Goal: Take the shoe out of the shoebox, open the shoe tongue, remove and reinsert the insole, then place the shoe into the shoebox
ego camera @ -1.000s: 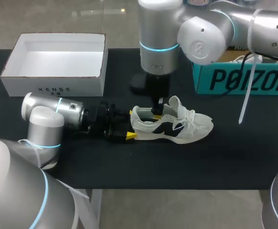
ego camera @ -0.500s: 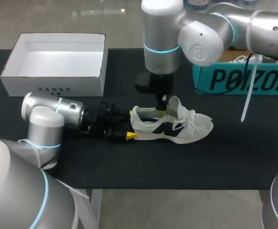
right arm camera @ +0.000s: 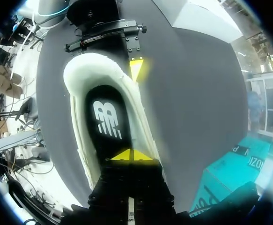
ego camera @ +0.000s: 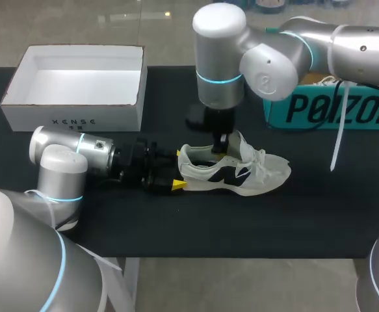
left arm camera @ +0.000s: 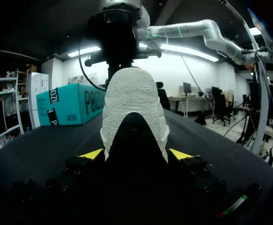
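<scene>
You get bright, even light from overhead in the head view. The black table [ego camera: 293, 214] swallows it, the shoe [ego camera: 241, 170] throws only a faint, soft shadow, and the inside of the white box [ego camera: 117, 117] is nearly washed out. Highlights sit on the silver shell of the right arm [ego camera: 274, 55]. In the left wrist view the left gripper [left arm camera: 135, 154] is sunk in darkness, while the shoe's heel is lit from above and its texture reads clearly. In the right wrist view the shoe's collar glares, a yellow fingertip [right arm camera: 136, 69] of the left gripper smears, and straight lines bow near the rim.
</scene>
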Controlling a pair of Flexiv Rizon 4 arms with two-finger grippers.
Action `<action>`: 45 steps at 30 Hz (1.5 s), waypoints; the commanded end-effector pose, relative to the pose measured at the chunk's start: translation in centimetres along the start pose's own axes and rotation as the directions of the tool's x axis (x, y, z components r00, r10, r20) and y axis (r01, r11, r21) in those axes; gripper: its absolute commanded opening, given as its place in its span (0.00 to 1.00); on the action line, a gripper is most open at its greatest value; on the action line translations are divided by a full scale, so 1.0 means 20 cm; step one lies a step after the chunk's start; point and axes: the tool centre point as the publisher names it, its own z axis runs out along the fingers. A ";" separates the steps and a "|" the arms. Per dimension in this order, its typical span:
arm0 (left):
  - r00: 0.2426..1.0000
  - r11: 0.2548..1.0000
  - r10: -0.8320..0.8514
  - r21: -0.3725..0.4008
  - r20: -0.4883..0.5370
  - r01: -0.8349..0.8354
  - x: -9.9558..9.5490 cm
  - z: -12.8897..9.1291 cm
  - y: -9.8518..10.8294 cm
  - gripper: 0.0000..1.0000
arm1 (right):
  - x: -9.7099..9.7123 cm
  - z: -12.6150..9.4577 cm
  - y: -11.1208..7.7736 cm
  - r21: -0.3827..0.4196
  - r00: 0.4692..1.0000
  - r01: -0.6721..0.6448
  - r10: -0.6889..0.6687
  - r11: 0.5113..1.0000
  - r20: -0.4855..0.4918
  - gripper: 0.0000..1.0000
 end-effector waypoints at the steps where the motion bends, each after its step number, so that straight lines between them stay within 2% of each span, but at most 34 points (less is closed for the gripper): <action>1: 1.000 1.000 0.000 -0.002 0.000 0.000 0.00 0.01 0.01 0.00 | -0.01 0.05 0.00 -0.006 1.000 -0.006 0.006 1.000 0.007 0.00; 17: 1.000 1.000 0.000 -0.002 0.000 0.000 0.00 0.01 0.01 0.00 | -0.06 0.09 -0.02 0.014 0.999 -0.039 0.039 0.999 0.010 0.00; 20: 1.000 1.000 0.000 -0.002 0.000 0.000 0.00 0.01 0.01 0.00 | -0.06 0.10 -0.02 0.016 0.999 -0.039 0.039 0.999 0.002 0.21; 23: 1.000 1.000 0.000 -0.002 0.000 0.000 0.00 0.01 0.01 0.00 | -0.06 0.10 -0.02 0.018 0.999 -0.039 0.039 0.999 -0.001 0.38; 25: 1.000 1.000 0.000 -0.002 0.000 0.000 0.00 0.01 0.01 0.00 | -0.06 0.10 -0.02 0.018 0.999 -0.039 0.039 0.999 -0.004 0.44; 36: 1.000 1.000 0.000 -0.002 0.000 0.000 0.00 0.01 0.01 0.00 | -0.05 0.11 -0.02 0.021 0.999 -0.035 0.035 0.999 -0.006 0.46; 45: 1.000 1.000 0.000 -0.002 0.000 0.000 0.00 0.01 0.01 0.00 | 0.03 0.30 0.01 0.036 0.997 -0.028 0.031 0.999 -0.071 0.49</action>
